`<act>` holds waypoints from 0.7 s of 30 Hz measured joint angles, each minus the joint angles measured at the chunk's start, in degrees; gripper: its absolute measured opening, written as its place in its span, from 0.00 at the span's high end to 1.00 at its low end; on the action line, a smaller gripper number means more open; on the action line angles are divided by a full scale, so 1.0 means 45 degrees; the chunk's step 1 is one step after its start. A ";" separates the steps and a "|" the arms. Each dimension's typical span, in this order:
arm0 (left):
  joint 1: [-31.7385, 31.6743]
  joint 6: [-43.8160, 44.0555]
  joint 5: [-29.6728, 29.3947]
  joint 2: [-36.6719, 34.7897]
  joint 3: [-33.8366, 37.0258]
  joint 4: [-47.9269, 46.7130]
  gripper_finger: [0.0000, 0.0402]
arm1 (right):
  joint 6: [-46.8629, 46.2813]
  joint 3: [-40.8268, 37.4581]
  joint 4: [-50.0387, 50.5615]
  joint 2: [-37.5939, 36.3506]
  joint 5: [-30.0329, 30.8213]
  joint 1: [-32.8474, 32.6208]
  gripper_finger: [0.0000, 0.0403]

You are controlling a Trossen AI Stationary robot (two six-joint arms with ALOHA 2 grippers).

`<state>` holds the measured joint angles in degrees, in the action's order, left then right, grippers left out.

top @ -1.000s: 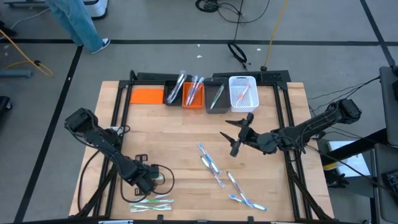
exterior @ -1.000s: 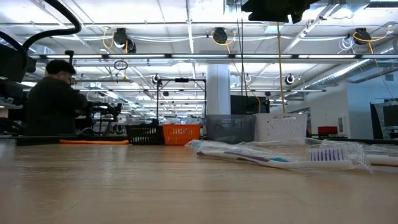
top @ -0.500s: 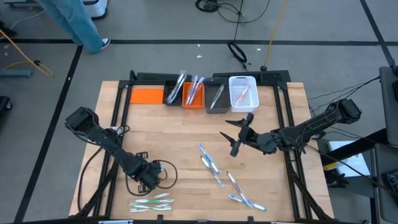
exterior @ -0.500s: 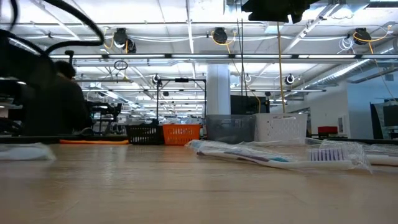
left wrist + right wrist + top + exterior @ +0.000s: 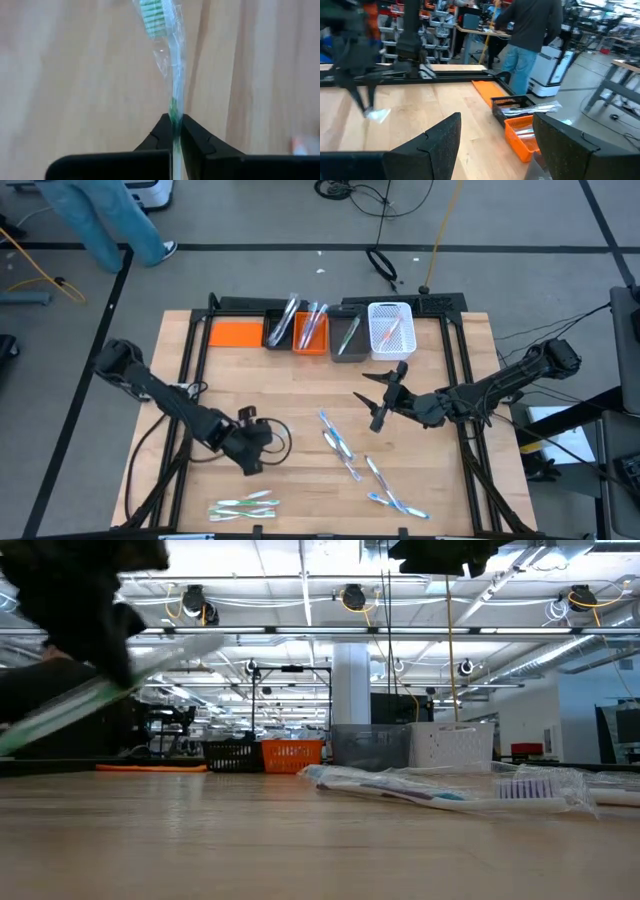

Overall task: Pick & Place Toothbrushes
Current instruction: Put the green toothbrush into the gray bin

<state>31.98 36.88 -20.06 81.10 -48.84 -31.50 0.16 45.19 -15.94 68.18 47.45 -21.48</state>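
Note:
My left gripper [image 5: 251,460] hangs over the near-left part of the table, shut on a green toothbrush [image 5: 172,75] in a clear wrapper. In the low view that toothbrush [image 5: 90,700] slants through the air under the dark gripper. More green toothbrushes [image 5: 245,506] lie flat by the near edge. Blue ones [image 5: 337,442] [image 5: 395,500] lie flat at centre-right. My right gripper [image 5: 385,395] hovers open over the middle of the table, right of centre, touching nothing. My left gripper pinches the wrapped green toothbrush by its handle [image 5: 174,116] between the two fingers. The brush runs along the fingers, and its bristled head [image 5: 152,17] sticks out past the fingertips. It is lifted clear of the table and tilted.
Along the far edge stand a black bin [image 5: 280,328], an orange bin [image 5: 311,330], a grey bin [image 5: 347,335] and a white basket [image 5: 390,328], each holding toothbrushes, beside a flat orange lid [image 5: 235,333]. Black cable loops [image 5: 275,442] lie by the left gripper. A person [image 5: 110,215] stands beyond the table.
My left gripper has moved up and toward the table's middle, away from the green toothbrushes at the near edge. It has carried one green toothbrush clear of the table. In the low view that toothbrush now hangs slanted in the air.

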 joint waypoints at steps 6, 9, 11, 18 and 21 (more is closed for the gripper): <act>-0.0776 -0.2706 -0.1719 -0.0545 -0.0029 0.2783 0.97 | -0.0355 0.0000 0.0016 0.0000 -0.0934 0.0002 0.41; -0.1318 -0.4529 -0.1898 -0.0540 -0.0024 0.4440 0.98 | -0.0371 0.0000 0.0005 0.0000 -0.0944 0.0002 0.41; -0.1729 -0.5704 -0.1898 -0.0545 -0.0024 0.5831 0.99 | -0.0442 0.0000 0.0010 0.0000 -0.0944 0.0002 0.41; -0.3069 -0.8400 -0.1484 -0.0545 -0.0024 0.9724 0.97 | -0.0559 0.0000 -0.0022 0.0000 -0.0944 0.0002 0.41; -0.3586 -0.8890 -0.0703 -0.0501 -0.0024 1.0920 0.99 | -0.0559 0.0000 -0.0197 0.0000 -0.0944 0.0002 0.41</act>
<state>15.84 -3.13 -23.22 78.85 -48.95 17.64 -2.35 45.19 -16.83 68.18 43.20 -21.47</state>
